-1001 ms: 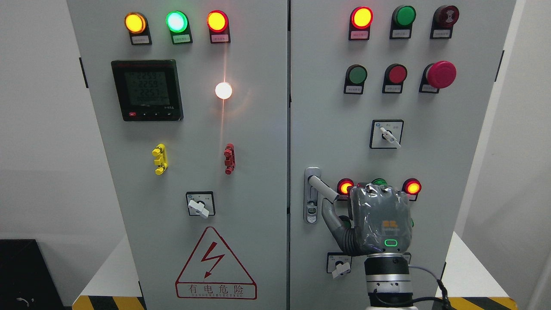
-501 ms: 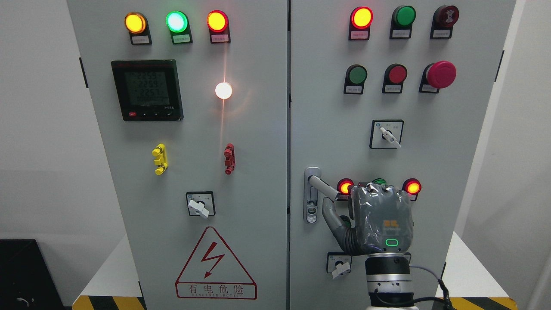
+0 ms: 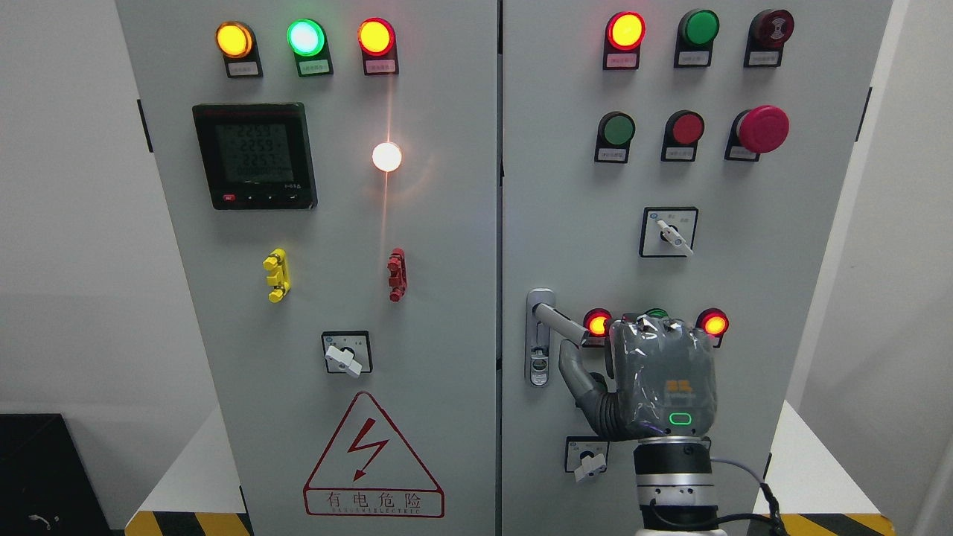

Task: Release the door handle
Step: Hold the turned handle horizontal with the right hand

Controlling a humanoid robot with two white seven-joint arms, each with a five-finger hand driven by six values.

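The right hand [image 3: 659, 380] is raised in front of the right door [image 3: 744, 283] of the cabinet, its back toward the camera. The handle [image 3: 560, 321] sits at the left edge of this door, pointing right and down. Its end shows just left of the hand, with the thumb [image 3: 575, 368] just below it. I cannot tell whether the fingers hold the handle.

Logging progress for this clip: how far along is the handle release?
Done: both cabinet doors look shut. In hand: the right hand sits at the door handle, whose lever ends just left of it; whether the fingers grip cannot be seen. Left: getting the hand visibly clear of the handle.
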